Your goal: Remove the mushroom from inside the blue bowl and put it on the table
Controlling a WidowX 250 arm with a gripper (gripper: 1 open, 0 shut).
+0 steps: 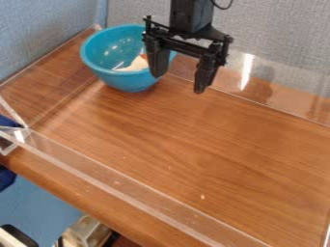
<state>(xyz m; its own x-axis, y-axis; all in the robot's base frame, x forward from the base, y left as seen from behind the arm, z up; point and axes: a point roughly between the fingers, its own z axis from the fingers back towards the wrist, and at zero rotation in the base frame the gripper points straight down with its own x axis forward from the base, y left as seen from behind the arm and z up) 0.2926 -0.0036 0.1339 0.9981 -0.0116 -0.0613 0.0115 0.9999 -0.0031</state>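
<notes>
A glossy turquoise-blue bowl (119,58) stands on the reddish-brown wood table (180,135) near its far left corner. Inside it, at the right of the hollow, lies the mushroom (133,64), showing as a pale cream and orange patch. My black gripper (180,74) hangs pointing down just right of the bowl, with its left finger in front of the bowl's right rim. Its two fingers stand wide apart, open, with nothing between them.
Low clear acrylic walls (277,77) run around the table's edges. A grey backdrop rises behind the far wall. Bare wood fills the middle and the near side of the table.
</notes>
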